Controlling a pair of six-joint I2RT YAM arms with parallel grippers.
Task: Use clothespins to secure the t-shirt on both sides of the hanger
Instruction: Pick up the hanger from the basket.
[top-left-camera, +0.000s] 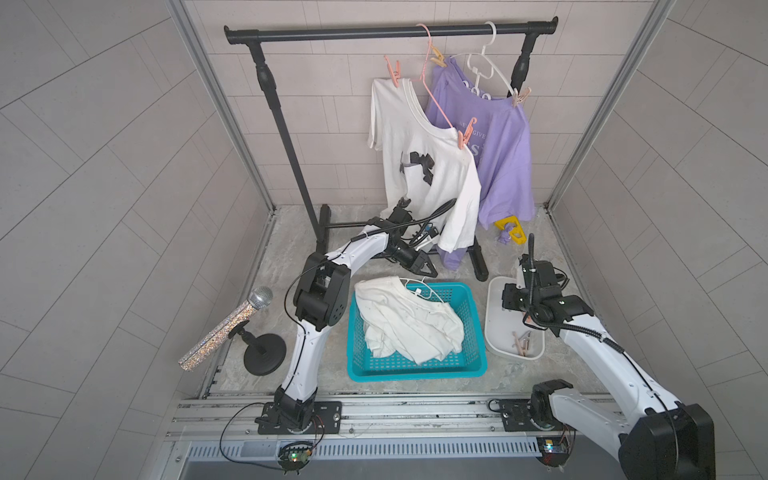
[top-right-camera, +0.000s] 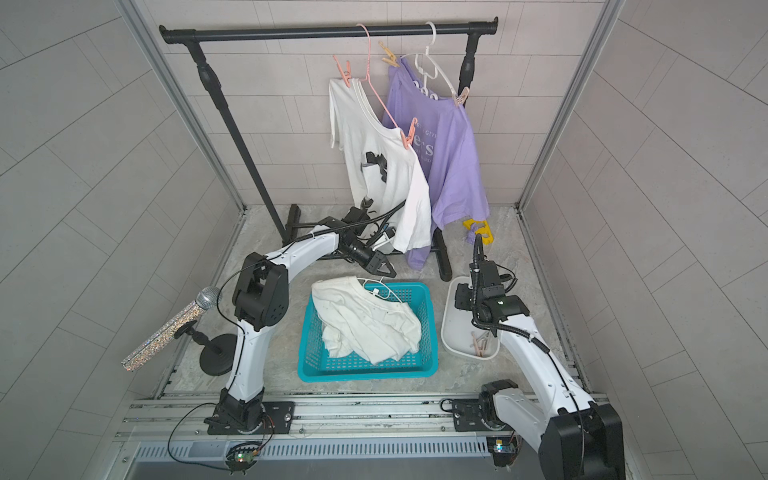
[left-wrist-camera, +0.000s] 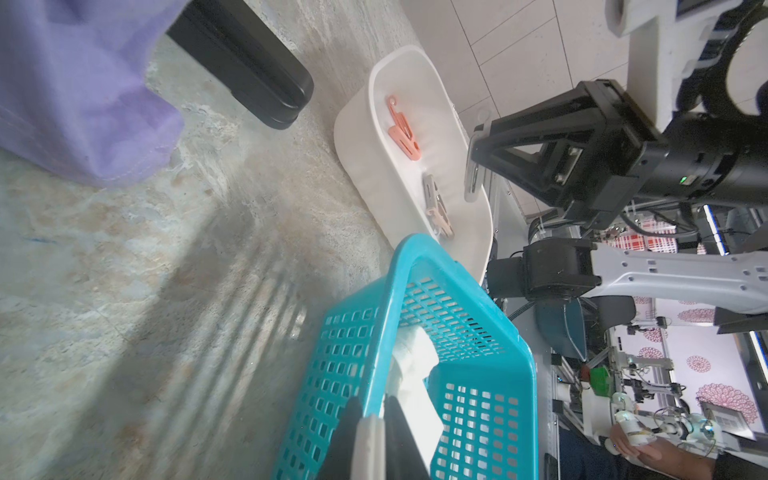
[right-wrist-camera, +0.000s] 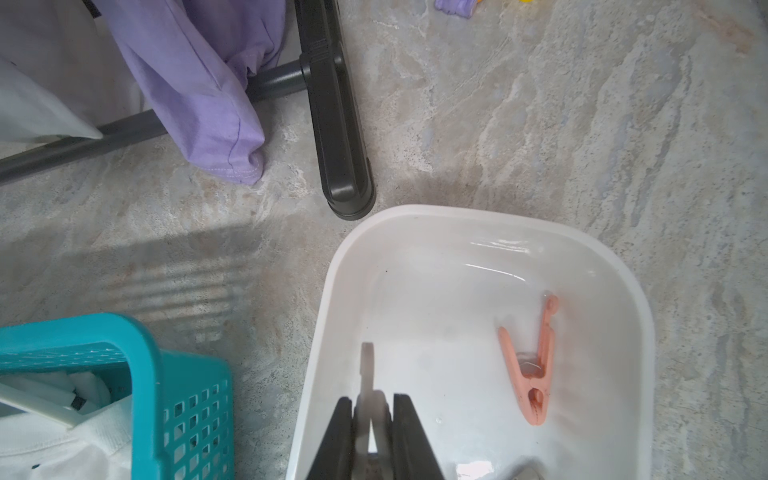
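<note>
Clothespins (top-left-camera: 524, 343) lie in the white tray (top-left-camera: 494, 328) in both top views, but only the wrist views show the right gripper (right-wrist-camera: 371, 399) clamped on a pale grey clothespin (right-wrist-camera: 367, 357) over it, a salmon clothespin (right-wrist-camera: 532, 365) loose nearby. The left gripper (top-left-camera: 430, 271), jaws drawn together with any hold impossible to tell, hangs at the far rim of the teal basket (top-left-camera: 415, 374); the rack's black foot (right-wrist-camera: 340, 124) stands just beside the tray.
</note>
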